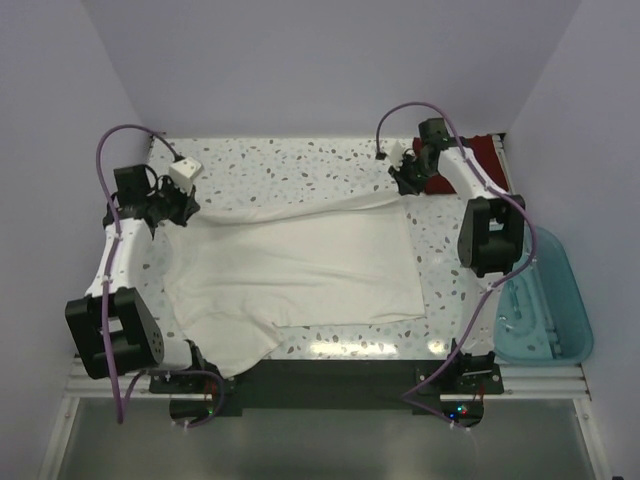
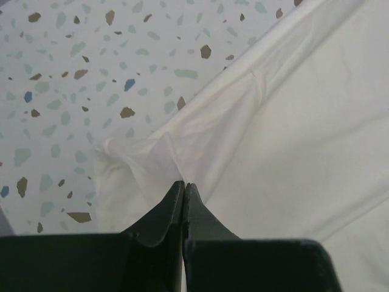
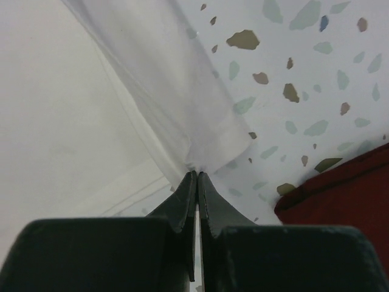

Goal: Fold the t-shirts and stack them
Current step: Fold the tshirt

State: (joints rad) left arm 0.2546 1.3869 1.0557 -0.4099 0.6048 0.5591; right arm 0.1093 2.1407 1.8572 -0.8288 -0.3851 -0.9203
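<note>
Left claw (image 2: pixel 183 185) is clenched on a bunched far-left corner of the white t-shirt (image 1: pixel 300 270), which lies spread and rumpled across the bench (image 1: pixel 300 160), its near-left part drooping over the front edge. Right claw (image 3: pixel 196 174) is likewise pinched on the far-right corner, just beside the folded dark red t-shirt (image 3: pixel 346 201) at back right. Judgement: raise both corners level and together, hold that edge taut, carry it toward the near hem for a square fold, and steer clear of the red one.
</note>
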